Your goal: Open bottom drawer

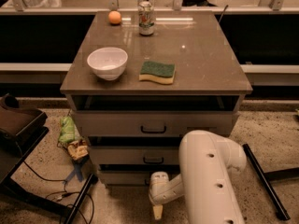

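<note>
Low nr floor: end effector [158, 212] just by bottom drawer [124, 177]

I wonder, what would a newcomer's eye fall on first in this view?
The bulky white robot arm fills the lower right foreground, with its gripper low near the floor in front of the bottom drawer. Next comes the grey-brown cabinet top, with a white bowl and a green-and-yellow sponge near its front edge, and a can and an orange ball at the back.
</note>
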{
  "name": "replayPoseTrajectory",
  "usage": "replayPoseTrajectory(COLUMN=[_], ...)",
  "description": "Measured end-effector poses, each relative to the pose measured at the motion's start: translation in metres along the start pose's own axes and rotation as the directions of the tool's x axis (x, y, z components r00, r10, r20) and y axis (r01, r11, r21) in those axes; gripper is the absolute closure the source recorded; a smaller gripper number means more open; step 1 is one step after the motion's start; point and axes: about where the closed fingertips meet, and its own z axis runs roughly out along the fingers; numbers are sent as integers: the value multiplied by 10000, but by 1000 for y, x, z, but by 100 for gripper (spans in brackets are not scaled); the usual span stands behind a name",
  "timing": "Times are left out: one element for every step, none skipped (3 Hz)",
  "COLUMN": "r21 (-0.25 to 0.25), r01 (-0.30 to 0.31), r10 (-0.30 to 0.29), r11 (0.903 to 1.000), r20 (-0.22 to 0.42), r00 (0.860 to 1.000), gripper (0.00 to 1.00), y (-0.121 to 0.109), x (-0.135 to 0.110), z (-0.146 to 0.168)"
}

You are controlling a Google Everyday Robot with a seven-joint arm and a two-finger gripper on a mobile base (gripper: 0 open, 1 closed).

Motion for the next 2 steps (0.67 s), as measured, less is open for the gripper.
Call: replayPoseTrajectory(r21=[-158, -307], r01=[100, 169], r10=[-103, -177], r11=[9998, 9994], r20=[-170, -242], r00=[9998, 9996], gripper=[26, 50], y=[-6, -8], x=[-3, -9], z=[13, 26])
